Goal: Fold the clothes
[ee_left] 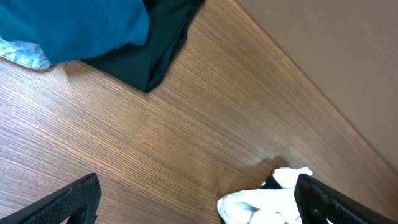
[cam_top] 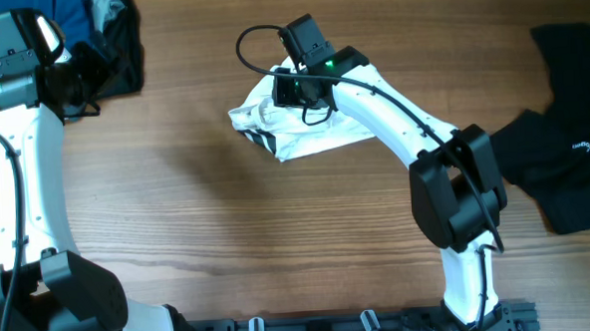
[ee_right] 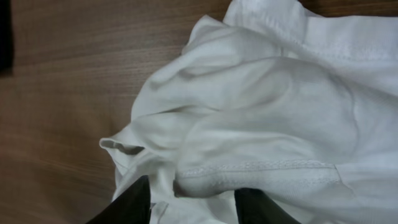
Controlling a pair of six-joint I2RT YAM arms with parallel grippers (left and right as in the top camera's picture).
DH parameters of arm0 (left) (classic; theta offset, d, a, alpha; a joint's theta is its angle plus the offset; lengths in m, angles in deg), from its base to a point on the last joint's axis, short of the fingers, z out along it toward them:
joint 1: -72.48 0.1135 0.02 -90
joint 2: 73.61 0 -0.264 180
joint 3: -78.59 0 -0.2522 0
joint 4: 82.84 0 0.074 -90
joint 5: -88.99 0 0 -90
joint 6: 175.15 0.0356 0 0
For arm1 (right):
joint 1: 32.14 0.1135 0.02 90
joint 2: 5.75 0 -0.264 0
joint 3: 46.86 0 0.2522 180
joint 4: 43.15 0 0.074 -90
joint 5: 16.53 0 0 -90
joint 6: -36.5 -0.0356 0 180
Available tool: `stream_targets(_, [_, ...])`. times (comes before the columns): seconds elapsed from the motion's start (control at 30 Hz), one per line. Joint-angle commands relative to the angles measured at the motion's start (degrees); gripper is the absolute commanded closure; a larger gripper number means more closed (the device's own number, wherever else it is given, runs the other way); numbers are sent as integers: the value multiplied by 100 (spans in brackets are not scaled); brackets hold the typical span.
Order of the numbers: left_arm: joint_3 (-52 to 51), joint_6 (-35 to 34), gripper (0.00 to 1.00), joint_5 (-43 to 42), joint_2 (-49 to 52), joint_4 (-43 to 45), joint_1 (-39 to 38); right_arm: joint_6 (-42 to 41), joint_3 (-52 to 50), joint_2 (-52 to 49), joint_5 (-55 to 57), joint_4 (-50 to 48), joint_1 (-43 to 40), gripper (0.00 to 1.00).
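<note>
1. At the upper centre of the overhead frame, your right pincer [ee_right: 191, 186] sits low on the white shirt [cam_top: 294, 136]. Its jaws stand part-way apart with a stitched hem bunched between them. You cannot tell whether they bite the cloth yet.
2. Your main risk is a bite through several layers. The shirt lies as a crumpled heap on the table [cam_top: 177, 211], so a pull from here may drag the whole lump rather than free one edge.
3. A shallow bite is the second risk. Only a narrow roll of hem lies between the fingers [ee_right: 134, 202], and it may slip out once you lift.
4. The striped part [cam_top: 259, 139] lies at the lower left of the heap, outside the jaws, so you are not holding that end.
5. Your left pincer [ee_left: 198, 186] is spread wide and empty at the upper left of the overhead frame, near the blue garment [ee_left: 74, 25]. It is well apart from the shirt. With one arm working alone, the cloth is likely to bunch instead of spreading flat.
6. At the right edge, the black garment [cam_top: 564, 164] lies right beside your right arm.
</note>
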Motion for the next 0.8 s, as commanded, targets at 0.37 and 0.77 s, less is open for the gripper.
stream_targets(0.37, [-11,94,0,35,24,-13,-11,-44,0,-142,-26,-72,-133,95])
stream_targets(0.77, [-11,94,0,37,24,-92,-11,173,2,-92,271,-398,-273,96])
